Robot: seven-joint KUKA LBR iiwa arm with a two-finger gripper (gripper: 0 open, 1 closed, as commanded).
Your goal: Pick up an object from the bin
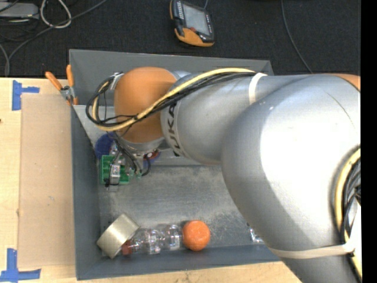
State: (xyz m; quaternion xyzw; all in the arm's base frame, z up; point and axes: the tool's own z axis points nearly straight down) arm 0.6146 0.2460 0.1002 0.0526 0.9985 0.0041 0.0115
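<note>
Top-down view of grey metal bin [188, 196] w/ a big silver KUKA arm [265, 158] reaching in from the view's right and covering most of the bin's upper and right parts. The arm's wrist has a rounded orange cover [141, 99] w/ black and yellow cables [101, 118] looped round it. Under the wrist the claw [121, 168] sits low, close to the bin's left wall. Wrist and wiring hide it, so can't tell if the claw is open or shut, or if it has hold of anything. Right at the claw, on its wall side, is a small green blocky thing [107, 168]; contact can't be made out. Just above the claw in the view, against the same wall, a blue rounded thing [104, 144] is partly hidden by the wrist. Well below the claw, along the bin's near wall, lie a roll of beige tape [116, 236] tilted in the corner, then a clump of clear plastic pieces [154, 239] touching it, then an orange ball [196, 234] just beside those. Further right of the ball, at the arm's edge, is a small clear bit [255, 235]. The bin floor between the claw and that row is bare grey metal.
</note>
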